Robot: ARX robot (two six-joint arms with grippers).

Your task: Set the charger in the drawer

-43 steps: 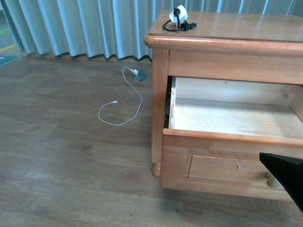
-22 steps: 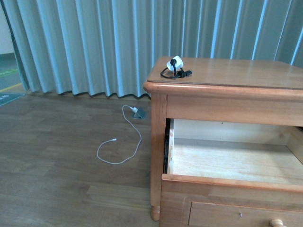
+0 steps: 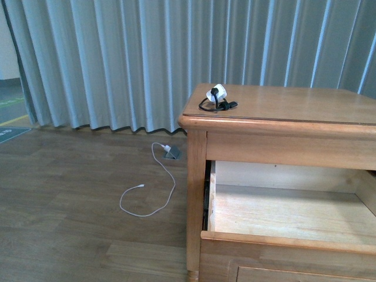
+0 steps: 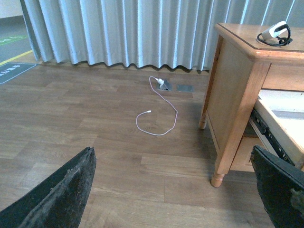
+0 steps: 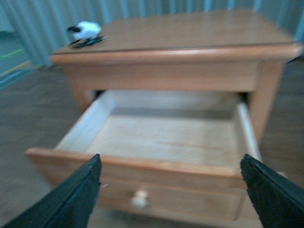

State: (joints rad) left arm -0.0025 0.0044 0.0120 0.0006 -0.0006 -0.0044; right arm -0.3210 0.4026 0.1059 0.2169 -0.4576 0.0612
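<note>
Right claw (image 5: pixel 169 160) spread empty before the open drawer (image 5: pixel 161 135): raise it to the charger (image 5: pixel 85 32), seemingly up-left of it, and pinch squarely across its white body.

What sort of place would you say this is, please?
Probably a bedroom-like room: a wooden nightstand with its drawer open, full-length curtains and wood-look flooring.

Glossy wooden nightstand (image 3: pixel 282 111), pale drawer (image 3: pixel 288 211).
</note>
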